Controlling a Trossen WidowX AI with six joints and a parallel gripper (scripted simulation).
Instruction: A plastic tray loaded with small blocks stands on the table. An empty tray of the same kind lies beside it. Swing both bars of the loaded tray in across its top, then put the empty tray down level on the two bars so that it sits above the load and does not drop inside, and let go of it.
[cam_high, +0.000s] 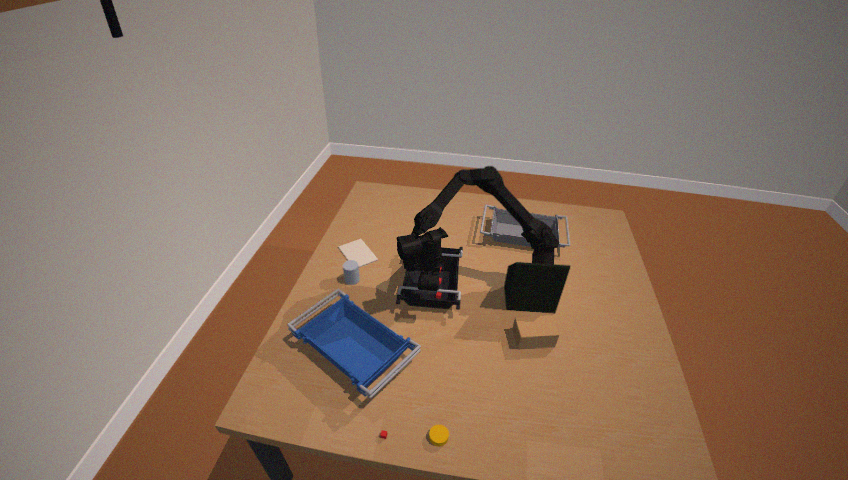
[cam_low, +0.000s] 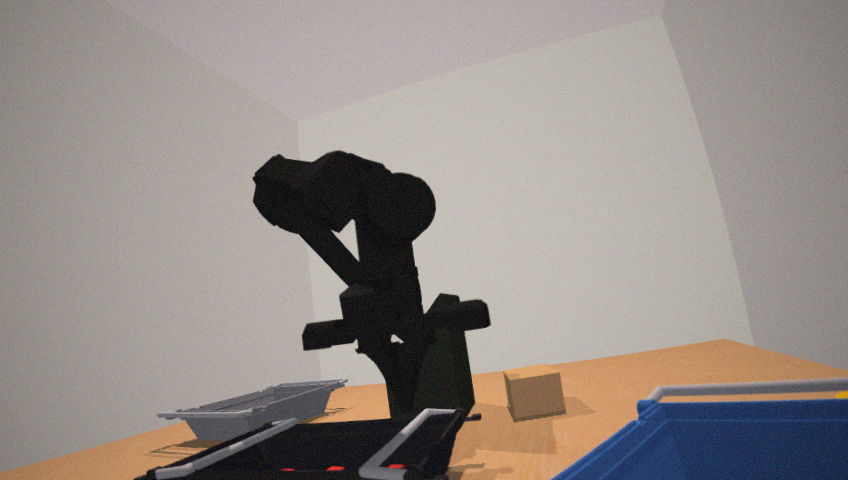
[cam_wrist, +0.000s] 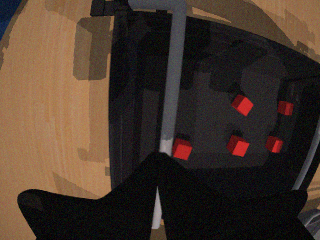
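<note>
The black tray (cam_high: 429, 302) (cam_low: 441, 441) (cam_wrist: 125, 100) holds several small red blocks (cam_high: 439, 295) (cam_wrist: 238, 145). Its near bar (cam_high: 449, 292) (cam_low: 394, 443) (cam_wrist: 175, 75) lies inward across the top. Its far bar (cam_high: 452, 254) (cam_low: 232, 446) (cam_wrist: 310, 162) also lies across, near the other end. My gripper (cam_high: 428, 285) (cam_low: 402, 415) (cam_wrist: 157, 158) is shut and empty, pointing down, its tips right over the near bar in the wrist view. Contact cannot be told. The blue tray (cam_high: 351, 342) (cam_low: 743, 446) and grey tray (cam_high: 508, 228) (cam_low: 285, 410) are empty, their bars out over the ends.
A brown block (cam_high: 538, 333) (cam_low: 535, 395) and a dark upright panel (cam_high: 536, 288) stand near the arm base. A grey cylinder (cam_high: 351, 273) and a pale square (cam_high: 357, 252) lie left of the black tray. A yellow disc (cam_high: 439, 434) and small red cube (cam_high: 383, 434) are at the front edge.
</note>
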